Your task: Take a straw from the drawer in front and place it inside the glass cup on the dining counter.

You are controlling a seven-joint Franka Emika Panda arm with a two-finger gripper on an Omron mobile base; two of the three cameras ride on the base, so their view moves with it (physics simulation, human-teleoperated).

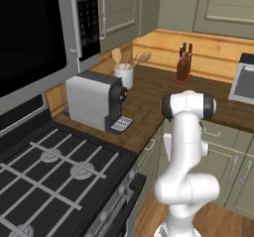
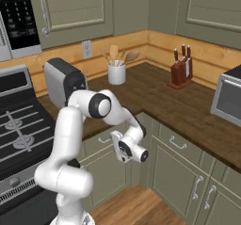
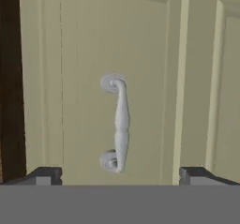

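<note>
In the hand view a closed sage-green drawer (image 3: 108, 106) faces me, its slim silver handle (image 3: 118, 124) standing upright because the view is rolled. My gripper (image 3: 122, 177) is open, short of the front, and the handle lines up between its two fingertips without touching them. From the right base view the gripper (image 2: 121, 147) hangs low under the worktop edge, close to the drawer (image 2: 96, 146) beside the stove. Nothing is held. The straw, the glass cup and the dining counter are out of view.
A coffee machine (image 1: 94, 102), a utensil crock (image 1: 124, 75) and a knife block (image 1: 183, 66) stand on the dark wood worktop (image 2: 155, 94). The stove (image 1: 49, 171) is on the left. More drawers and doors (image 2: 181, 172) run along the right; wood floor (image 2: 132, 205) lies below.
</note>
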